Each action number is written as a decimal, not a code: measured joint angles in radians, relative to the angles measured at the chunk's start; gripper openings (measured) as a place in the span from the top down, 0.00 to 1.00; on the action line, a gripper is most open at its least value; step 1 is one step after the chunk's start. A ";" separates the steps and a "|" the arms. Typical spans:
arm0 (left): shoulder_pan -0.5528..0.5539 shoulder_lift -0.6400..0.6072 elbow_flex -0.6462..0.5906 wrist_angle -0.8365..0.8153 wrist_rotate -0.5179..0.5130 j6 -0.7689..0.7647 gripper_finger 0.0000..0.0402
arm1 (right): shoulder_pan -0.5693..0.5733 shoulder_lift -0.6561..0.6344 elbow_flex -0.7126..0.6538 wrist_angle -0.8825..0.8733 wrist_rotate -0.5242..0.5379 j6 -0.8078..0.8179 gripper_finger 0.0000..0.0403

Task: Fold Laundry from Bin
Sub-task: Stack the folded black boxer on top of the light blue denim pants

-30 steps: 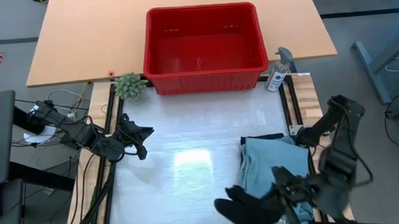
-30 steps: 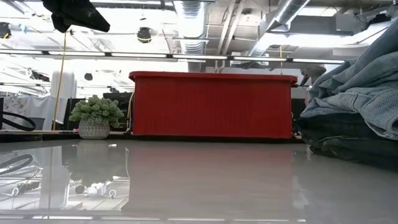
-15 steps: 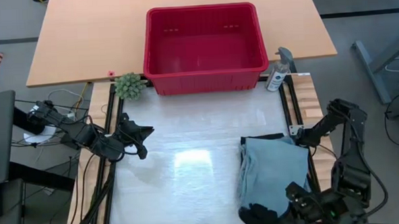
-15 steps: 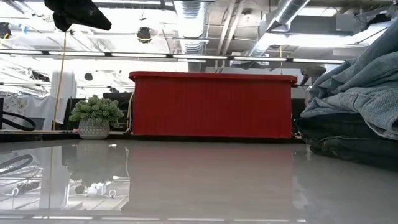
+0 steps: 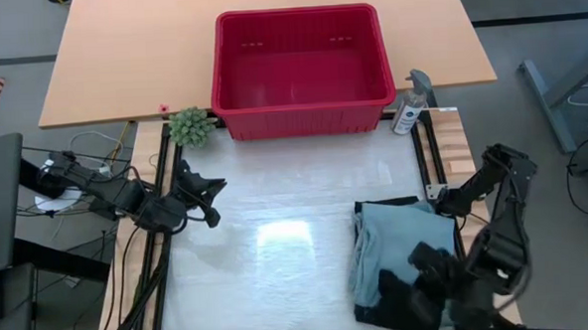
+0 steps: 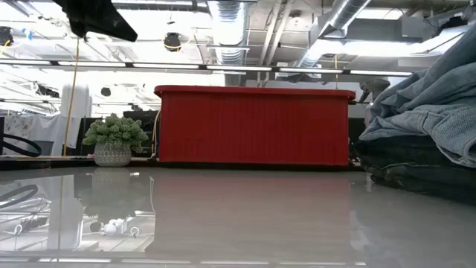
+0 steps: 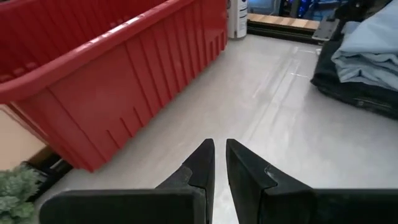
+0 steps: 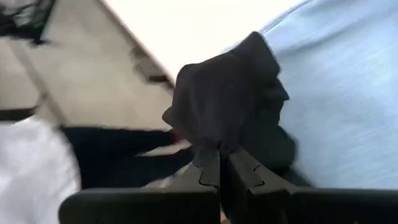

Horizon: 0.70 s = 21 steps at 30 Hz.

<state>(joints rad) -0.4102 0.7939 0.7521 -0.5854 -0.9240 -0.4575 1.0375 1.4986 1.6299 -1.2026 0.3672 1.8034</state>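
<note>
My left arm (image 5: 126,197) is matte black, jointed, with thin black cables trailing beside it. My right arm (image 5: 500,226) matches. Both end in flat, wedge-shaped black fingers (image 7: 199,171).

Bin (image 5: 299,60): bright red, ribbed | folded laundry (image 5: 402,245): light blue over dark navy | small item (image 8: 230,99): black | table (image 5: 277,235): glossy pale grey | plant (image 5: 191,127): green

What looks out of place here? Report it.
Little stands out. The red bin sits empty and square. The right gripper is shut on a small black item over the folded pile at the table's right edge. The left gripper waits shut.
</note>
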 joint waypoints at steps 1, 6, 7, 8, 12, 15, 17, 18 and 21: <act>0.005 0.000 0.000 0.000 0.000 0.007 0.93 | -0.013 0.000 0.000 -0.037 0.000 0.001 0.94; 0.033 0.000 0.000 0.000 0.000 0.060 0.93 | -0.123 -0.010 0.000 -0.155 -0.003 -0.141 0.94; 0.039 0.000 0.000 0.000 0.000 0.069 0.93 | -0.148 -0.012 0.000 -0.183 -0.003 -0.184 0.94; 0.045 0.000 0.000 0.000 0.000 0.077 0.93 | -0.174 -0.015 0.000 -0.207 -0.003 -0.227 0.94; 0.065 0.000 0.000 0.000 0.000 0.096 0.93 | -0.269 -0.039 0.000 -0.308 -0.022 -0.314 0.94; 0.073 0.000 0.000 0.000 0.000 0.097 0.93 | -0.327 -0.050 0.000 -0.368 -0.089 -0.364 0.94; 0.074 0.000 0.000 0.000 0.001 0.097 0.93 | -0.352 -0.049 -0.002 -0.366 -0.131 -0.411 0.94; 0.074 0.000 0.000 0.000 0.002 0.097 0.93 | -0.363 -0.048 -0.005 -0.364 -0.149 -0.437 0.94; 0.074 0.000 0.000 -0.001 0.013 0.097 0.93 | -0.390 -0.048 -0.026 -0.365 -0.196 -0.475 0.94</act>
<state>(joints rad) -0.3359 0.7937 0.7521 -0.5861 -0.9106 -0.3607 0.6471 1.4502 1.6039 -1.5677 0.1714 1.3289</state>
